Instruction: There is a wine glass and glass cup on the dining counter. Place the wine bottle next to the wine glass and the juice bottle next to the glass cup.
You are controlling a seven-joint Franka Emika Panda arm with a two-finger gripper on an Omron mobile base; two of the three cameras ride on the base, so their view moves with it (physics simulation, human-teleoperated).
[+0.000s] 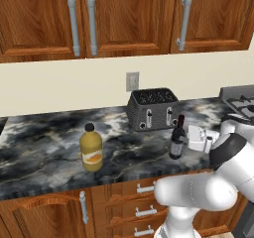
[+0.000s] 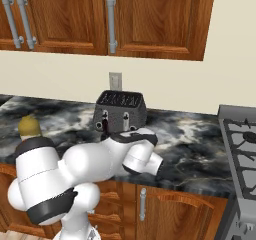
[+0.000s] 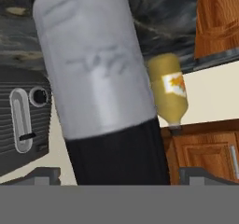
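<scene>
Here the tool (image 1: 184, 142) grips the dark wine bottle (image 1: 176, 139); yellow liquid fills the juice bottle (image 1: 92, 149).

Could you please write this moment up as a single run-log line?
phase: grasping wine bottle | gripper: around bottle, closure unclear | juice bottle: upright on counter, untouched | toaster: behind wine bottle

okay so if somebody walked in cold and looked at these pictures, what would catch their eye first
Probably the white arm reaching its gripper to the dark wine bottle, which stands on the marbled counter just in front of the grey toaster; in the hand view its pale label looms close. Next, the yellow juice bottle, standing alone further left.
</scene>
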